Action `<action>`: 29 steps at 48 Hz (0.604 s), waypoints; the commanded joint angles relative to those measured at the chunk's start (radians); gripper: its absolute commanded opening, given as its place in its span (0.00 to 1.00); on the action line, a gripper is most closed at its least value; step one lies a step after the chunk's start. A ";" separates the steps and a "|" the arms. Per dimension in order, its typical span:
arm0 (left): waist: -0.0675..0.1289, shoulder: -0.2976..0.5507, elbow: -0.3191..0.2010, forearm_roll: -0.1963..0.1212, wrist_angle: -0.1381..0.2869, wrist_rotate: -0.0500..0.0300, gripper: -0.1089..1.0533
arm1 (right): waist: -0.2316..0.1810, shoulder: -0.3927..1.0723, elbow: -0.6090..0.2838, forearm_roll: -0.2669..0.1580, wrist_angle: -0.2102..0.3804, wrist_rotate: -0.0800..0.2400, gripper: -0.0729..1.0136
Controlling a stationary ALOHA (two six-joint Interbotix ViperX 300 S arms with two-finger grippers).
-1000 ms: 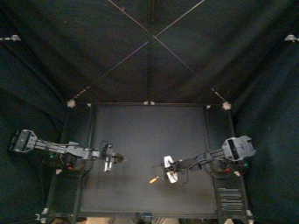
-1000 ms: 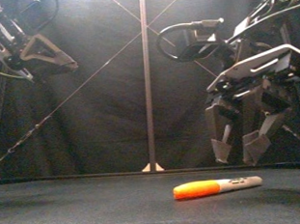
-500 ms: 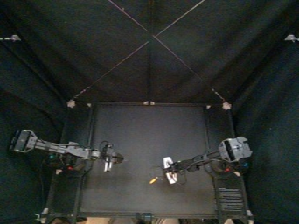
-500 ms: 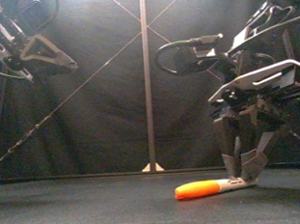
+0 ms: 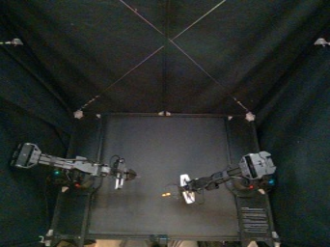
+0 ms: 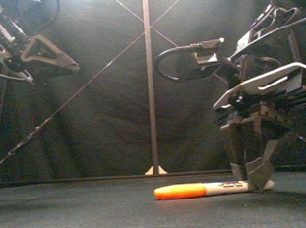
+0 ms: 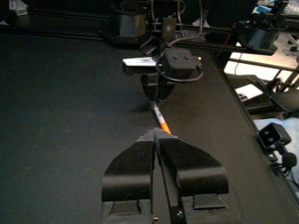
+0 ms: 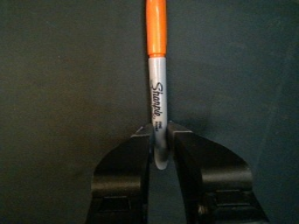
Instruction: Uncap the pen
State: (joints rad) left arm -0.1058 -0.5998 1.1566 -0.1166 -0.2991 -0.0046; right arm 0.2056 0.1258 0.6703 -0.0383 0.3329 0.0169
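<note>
A marker pen (image 6: 213, 189) with an orange cap (image 6: 178, 192) and a grey barrel lies flat near the table's front. My right gripper (image 6: 258, 179) is down at table level, shut on the barrel's back end. In the right wrist view the barrel (image 8: 156, 92) runs out from between the jaws of the right gripper (image 8: 158, 133), and the orange cap (image 8: 155, 28) points away. The top view shows the pen (image 5: 168, 197) just left of the right gripper (image 5: 188, 189). My left gripper (image 5: 122, 177) hangs shut above the table's left side, apart from the pen (image 7: 159, 120).
The black table (image 5: 161, 145) carries nothing but the pen. The left arm (image 6: 19, 46) is held high at the left in the front view.
My right gripper has come down to the table and shut on the pen's barrel end. The pen has slid a little to the left. The left arm has barely moved.
</note>
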 commanded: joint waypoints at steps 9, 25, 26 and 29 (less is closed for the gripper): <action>0.057 -0.005 -0.038 -0.077 -0.040 0.0000 0.51 | -0.064 -0.130 -0.006 0.005 -0.074 0.011 0.58; 0.117 -0.005 -0.052 -0.098 -0.150 0.0031 0.75 | -0.244 -0.276 -0.009 -0.003 -0.291 0.008 0.58; 0.117 -0.005 -0.054 -0.098 -0.152 0.0031 0.76 | -0.252 -0.276 -0.009 -0.003 -0.302 0.008 0.58; 0.117 -0.005 -0.060 -0.098 -0.155 0.0000 0.80 | -0.270 -0.276 -0.012 -0.005 -0.322 0.005 0.58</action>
State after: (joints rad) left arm 0.0092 -0.6029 1.1305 -0.2132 -0.4387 -0.0031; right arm -0.0430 -0.1135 0.6750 -0.0414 0.0414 0.0245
